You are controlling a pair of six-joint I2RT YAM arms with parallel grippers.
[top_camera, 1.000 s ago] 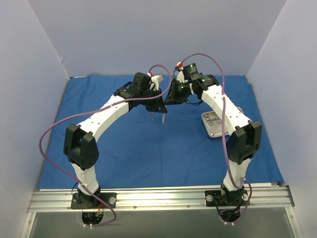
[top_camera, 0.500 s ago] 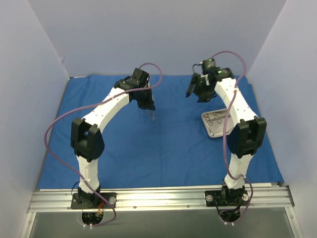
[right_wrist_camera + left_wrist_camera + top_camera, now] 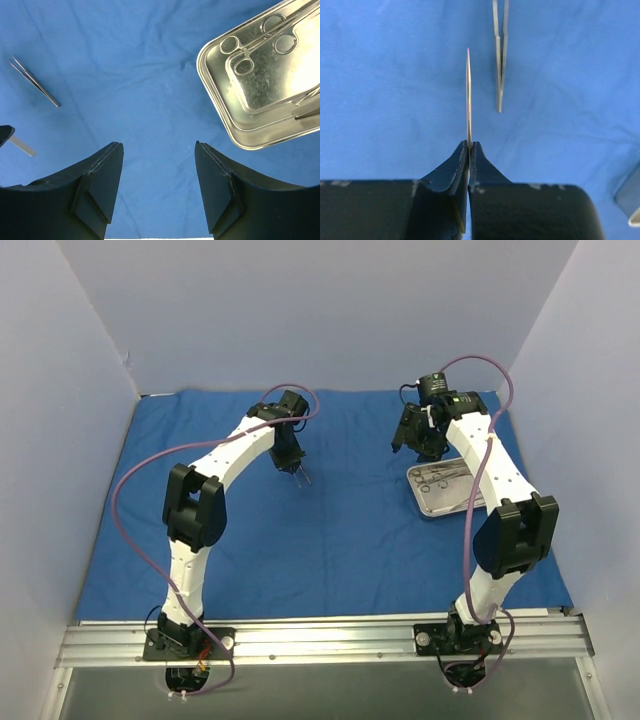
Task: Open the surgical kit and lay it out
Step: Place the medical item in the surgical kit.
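L gripper [image 3: 469, 146] is pinched shut on a thin steel instrument [image 3: 468, 95], seen edge-on so type unclear, prob. tweezers. It pokes fwd over the blue cloth wrap [image 3: 250, 540], which lies opened out flat. A pair of tweezers [image 3: 499, 85] lies on the cloth just beyond & to one side, apart from the held piece. R gripper [image 3: 158, 146] hangs w/ jaws wide, holding nothing, near the steel tray [image 3: 260, 95], which sits on the cloth at the R side w/ ring-handled instruments [image 3: 255, 42] inside. Handling, as I judge it: instruments are light, rigid, slick polished steel & lie nearly flush w/ what's under them, so a hold at the tips likely slips. Best hold is across the shank nr the pivot or at the rings, pinched square. In the tray they overlap, so lifting one may drag a neighbour. Cloth is soft & will bunch if a gripper scrapes it.
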